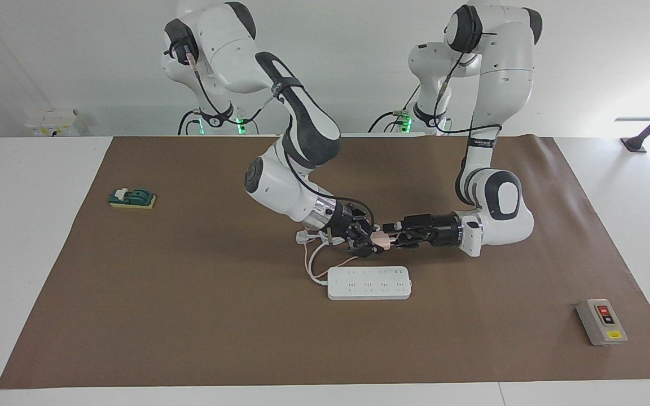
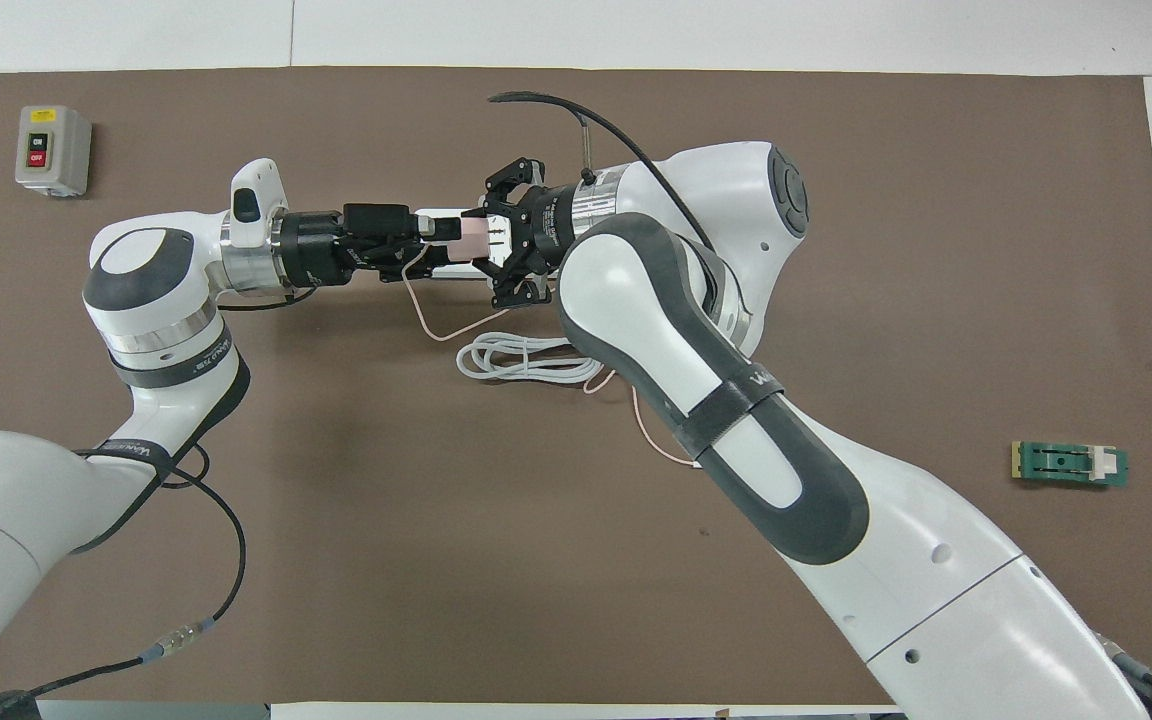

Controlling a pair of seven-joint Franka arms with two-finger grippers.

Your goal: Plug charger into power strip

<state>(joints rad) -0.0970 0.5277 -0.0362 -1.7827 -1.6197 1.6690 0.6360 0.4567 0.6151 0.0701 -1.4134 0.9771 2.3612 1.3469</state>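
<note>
While the right gripper's jaws clasp the charger (image 2: 473,238) above the power strip (image 1: 369,282) (overhead hides it), cable dangling.

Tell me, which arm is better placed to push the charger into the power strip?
Left, probably. The charger hangs between both grippers over the power strip. Its prongs point into the right gripper, which holds it, and away from the left gripper at its cable end.

One camera sits high across the surface (image 1: 189,316), facing the robots. The other looks steeply down from above them. Both share the brown mat (image 2: 436,520).
</note>
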